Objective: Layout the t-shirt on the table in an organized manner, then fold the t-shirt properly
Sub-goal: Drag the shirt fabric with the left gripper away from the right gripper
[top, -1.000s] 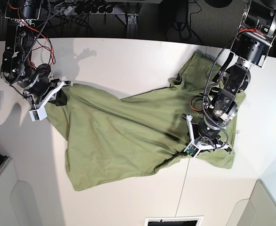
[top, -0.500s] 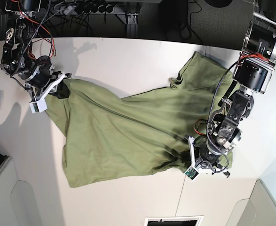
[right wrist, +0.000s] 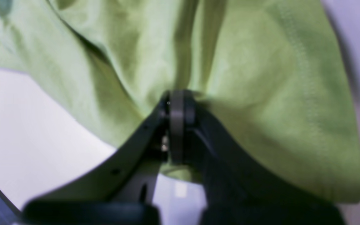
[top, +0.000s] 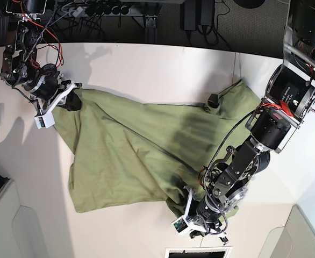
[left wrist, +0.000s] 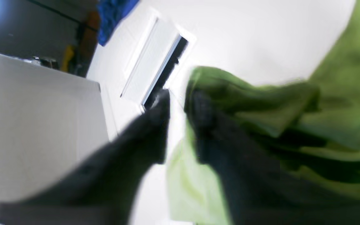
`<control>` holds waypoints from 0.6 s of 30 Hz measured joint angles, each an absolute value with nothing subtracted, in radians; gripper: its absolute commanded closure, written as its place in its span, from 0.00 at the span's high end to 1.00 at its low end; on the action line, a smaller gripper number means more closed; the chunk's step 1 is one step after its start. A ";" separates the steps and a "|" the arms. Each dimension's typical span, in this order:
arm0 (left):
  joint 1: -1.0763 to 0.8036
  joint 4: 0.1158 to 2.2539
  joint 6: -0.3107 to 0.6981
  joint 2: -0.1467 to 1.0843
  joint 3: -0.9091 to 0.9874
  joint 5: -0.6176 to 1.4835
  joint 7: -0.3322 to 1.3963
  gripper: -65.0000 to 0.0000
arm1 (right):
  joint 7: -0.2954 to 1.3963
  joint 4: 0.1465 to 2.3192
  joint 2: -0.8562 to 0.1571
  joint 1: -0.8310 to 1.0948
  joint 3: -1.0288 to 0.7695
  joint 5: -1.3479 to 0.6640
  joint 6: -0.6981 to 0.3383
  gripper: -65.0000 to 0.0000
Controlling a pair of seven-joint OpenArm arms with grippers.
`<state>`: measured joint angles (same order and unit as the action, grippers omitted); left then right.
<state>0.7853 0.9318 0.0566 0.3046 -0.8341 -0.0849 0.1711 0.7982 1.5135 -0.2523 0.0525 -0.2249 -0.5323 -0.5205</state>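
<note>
Across the middle of the table [top: 147, 64] I've got the t-shirt [top: 130, 156] spread out as one big wrinkled olive sheet, running from the far left corner area down toward the near edge, with a bunched lump of fabric close to that near edge and another rumpled bit out toward the right side. It's lying on the white top except around my two grippers, where it's raised in folds.

My right gripper [right wrist: 177, 125] sits up near the far left of the table and it's clamped tight on the t-shirt's edge there; in the right wrist view the jaws are pressed together with green cloth pinched between them and fanning out above.

My left gripper [left wrist: 180, 103] is down by the near edge, right next to the dark slot [left wrist: 164, 75] in the tabletop. Its two dark fingers [left wrist: 155, 125] stand a bit apart with white table showing through the gap. One finger is up against the cloth, but the left wrist view is pretty blurry, so I honestly can't say if any fabric is actually caught.
</note>
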 measured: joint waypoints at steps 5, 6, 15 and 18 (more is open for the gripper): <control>0.792 0.932 0.022 0.305 -0.834 -0.068 0.320 0.41 | 0.798 1.514 -0.252 0.052 -0.225 -0.533 -0.521 0.00; 0.792 0.931 0.010 0.305 -0.834 -0.047 0.359 0.41 | 0.798 1.514 -0.252 0.052 -0.225 -0.533 -0.521 0.00; 0.790 0.930 0.003 0.341 -0.834 -0.056 0.334 0.41 | 0.799 1.513 -0.252 0.053 -0.225 -0.560 -0.529 0.00; 0.810 0.930 0.006 0.338 -0.835 -0.089 0.322 0.41 | 0.802 1.513 -0.252 0.053 -0.225 -0.561 -0.529 0.00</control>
<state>0.8101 0.9298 0.0055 0.3382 -0.8349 -0.0887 0.3218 0.8017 1.5127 -0.2523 0.0528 -0.2249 -0.5610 -0.5293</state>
